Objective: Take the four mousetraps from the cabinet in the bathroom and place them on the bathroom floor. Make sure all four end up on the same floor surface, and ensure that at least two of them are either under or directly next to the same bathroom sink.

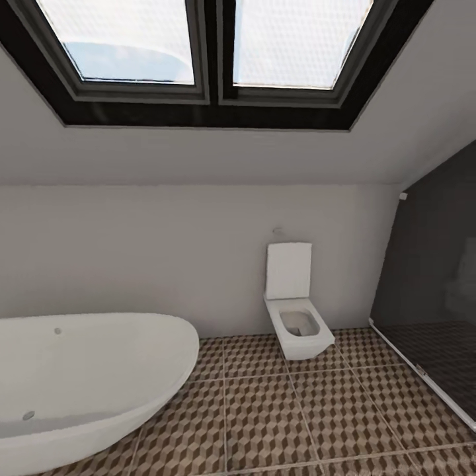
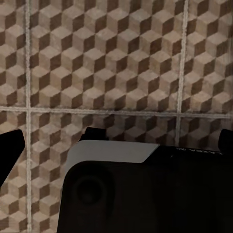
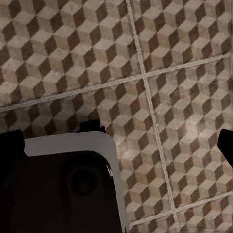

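Note:
The bathroom floor (image 1: 297, 410) with its brown, beige and white cube-pattern tiles spreads ahead of me. The mousetraps, the cabinet and the sink are out of view. In the left wrist view my left gripper (image 2: 117, 145) hangs over the bathroom floor (image 2: 97, 58), its dark fingertips (image 2: 9, 150) far apart at the picture's two sides, open and empty. My right gripper (image 3: 118, 143) is likewise open over the tiles (image 3: 73, 48), with nothing between its fingertips (image 3: 225, 145).
A long white oval bathtub (image 1: 86, 377) stands at the left. A white square-bowled toilet (image 1: 297, 324) is mounted on the far wall. A dark glass shower enclosure (image 1: 430, 297) closes off the right. Under each wrist sits a dark boxy part of my own body (image 2: 111, 194).

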Controlling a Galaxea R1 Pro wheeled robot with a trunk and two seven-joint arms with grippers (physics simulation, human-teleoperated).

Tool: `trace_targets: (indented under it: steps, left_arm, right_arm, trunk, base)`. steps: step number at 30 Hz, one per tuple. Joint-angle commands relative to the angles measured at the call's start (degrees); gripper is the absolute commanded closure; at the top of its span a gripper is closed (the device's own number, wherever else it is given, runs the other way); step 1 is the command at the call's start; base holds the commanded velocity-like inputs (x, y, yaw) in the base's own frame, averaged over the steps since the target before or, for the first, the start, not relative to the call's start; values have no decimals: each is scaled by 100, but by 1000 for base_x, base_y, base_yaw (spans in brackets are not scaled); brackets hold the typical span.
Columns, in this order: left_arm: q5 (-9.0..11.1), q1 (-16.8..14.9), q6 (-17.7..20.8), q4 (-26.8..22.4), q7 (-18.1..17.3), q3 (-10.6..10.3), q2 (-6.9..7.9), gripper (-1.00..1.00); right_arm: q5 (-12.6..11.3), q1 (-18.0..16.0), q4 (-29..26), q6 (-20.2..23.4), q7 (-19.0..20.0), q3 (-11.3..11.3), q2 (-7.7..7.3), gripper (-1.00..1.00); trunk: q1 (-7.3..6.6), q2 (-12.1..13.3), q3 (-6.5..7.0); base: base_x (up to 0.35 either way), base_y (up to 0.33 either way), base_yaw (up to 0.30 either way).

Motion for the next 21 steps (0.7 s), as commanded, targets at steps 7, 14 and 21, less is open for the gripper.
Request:
trace_targets:
  steps: [7, 14, 21]
  left_arm:
    - [24, -5, -20, 4, 1, 34, -1, -100]
    - [23, -4, -26, 4, 1, 34, -1, -100]
    - [23, -2, -26, 4, 1, 34, -1, -100]
  right_arm:
    - [-23, -9, 18, -37, -2, -38, -6, -100]
    - [-29, -9, 18, -37, 0, -38, -7, -100]
    - [-29, -9, 18, -37, 0, -38, -7, -100]
  trunk:
    - [0, -5, 15]
    - [0, -5, 38]
    - [0, -5, 60]
  base:
    - [0, 0, -289]
    - [0, 0, -289]
    - [0, 0, -289]
